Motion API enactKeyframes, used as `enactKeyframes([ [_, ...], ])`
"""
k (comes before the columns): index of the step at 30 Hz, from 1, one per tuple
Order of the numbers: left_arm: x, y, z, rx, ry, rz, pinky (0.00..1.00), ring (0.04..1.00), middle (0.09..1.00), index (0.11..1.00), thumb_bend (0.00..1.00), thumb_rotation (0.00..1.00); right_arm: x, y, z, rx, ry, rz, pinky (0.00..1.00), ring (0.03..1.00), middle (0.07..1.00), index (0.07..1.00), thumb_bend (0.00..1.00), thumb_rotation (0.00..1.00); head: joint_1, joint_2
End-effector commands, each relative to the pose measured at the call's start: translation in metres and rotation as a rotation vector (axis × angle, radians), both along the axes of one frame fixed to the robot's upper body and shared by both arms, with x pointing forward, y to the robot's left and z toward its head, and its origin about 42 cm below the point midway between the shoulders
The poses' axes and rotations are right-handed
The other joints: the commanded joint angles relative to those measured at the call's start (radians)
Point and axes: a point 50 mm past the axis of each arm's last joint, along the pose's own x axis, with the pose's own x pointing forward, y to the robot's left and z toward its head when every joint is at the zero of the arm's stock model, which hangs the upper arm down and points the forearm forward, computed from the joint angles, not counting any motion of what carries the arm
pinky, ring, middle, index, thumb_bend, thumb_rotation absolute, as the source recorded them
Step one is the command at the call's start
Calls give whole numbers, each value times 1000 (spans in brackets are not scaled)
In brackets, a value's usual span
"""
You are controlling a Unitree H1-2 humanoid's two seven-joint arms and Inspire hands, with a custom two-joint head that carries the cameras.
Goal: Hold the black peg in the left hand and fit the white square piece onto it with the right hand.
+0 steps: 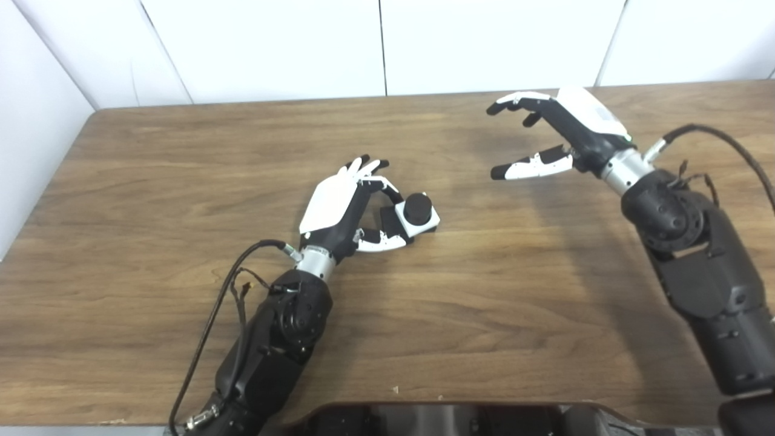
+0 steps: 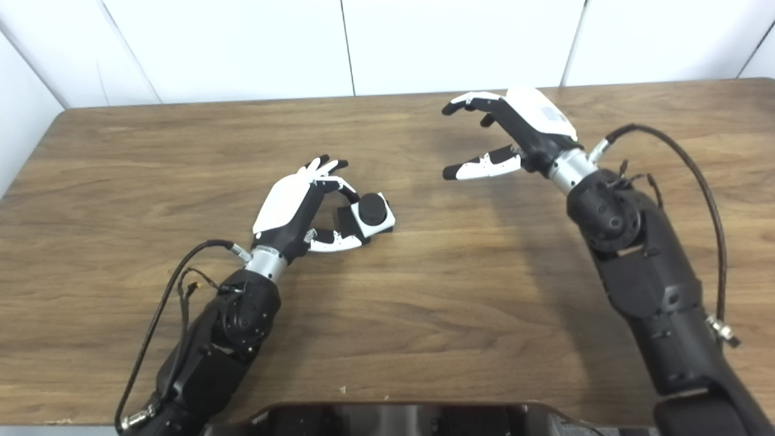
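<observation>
The left hand (image 1: 339,209) gripped the black peg (image 1: 390,219), with the white square plastic piece (image 1: 418,218) fitted on it, mid-way across the brown wooden worktop (image 1: 181,181). The right hand (image 1: 560,133) hovered well apart, fingers spread, holding nothing.

The left hand (image 2: 296,209) holds the black peg (image 2: 370,209) with the white square piece (image 2: 375,219) seated around it on the wooden table (image 2: 424,303), while the right hand (image 2: 514,136) hovers well apart, fingers spread and empty.

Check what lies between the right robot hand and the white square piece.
Only bare table, in both eye views, between the right robot hand and the white square piece.
</observation>
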Motion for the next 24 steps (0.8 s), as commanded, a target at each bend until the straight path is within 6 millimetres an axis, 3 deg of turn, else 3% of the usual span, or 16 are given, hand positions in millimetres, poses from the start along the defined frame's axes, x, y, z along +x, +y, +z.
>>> enactKeyframes([
  [1,-2,9,-17,80,81,-4,1000,997,926,494,516,76,1,2,26,61,-102,-11,753,841,810,753,698,452,-1,1],
  [3,-3,9,-17,91,77,-3,1000,990,928,603,640,185,-3,2,24,78,-106,-18,767,842,809,751,696,455,-6,1],
  [7,-2,10,-18,116,63,9,943,966,950,797,744,329,-9,1,21,125,-106,-44,772,831,802,746,709,459,-7,1],
  [10,-2,10,-18,102,59,14,928,977,976,891,784,407,-15,0,18,166,-96,-64,802,839,803,747,713,452,-9,-1],
  [12,-2,12,-17,61,57,19,922,986,988,949,833,544,-20,-1,14,203,-83,-81,829,854,810,751,709,438,-11,-1],
  [14,-1,12,-16,22,51,22,927,995,993,990,855,618,-23,-2,12,235,-68,-97,844,871,820,752,714,426,-12,-2],
  [15,-2,12,-14,-16,41,26,898,986,984,997,851,634,-26,-2,9,263,-57,-107,799,846,814,751,714,417,-12,-3],
  [17,-3,12,-11,-95,16,36,812,954,956,989,798,601,-30,-2,3,314,-44,-119,680,770,786,748,710,403,-11,-5],
  [24,-14,7,-6,-391,-76,93,623,755,787,771,577,290,-50,2,-17,406,-25,-157,727,791,780,732,652,409,-16,-15],
])
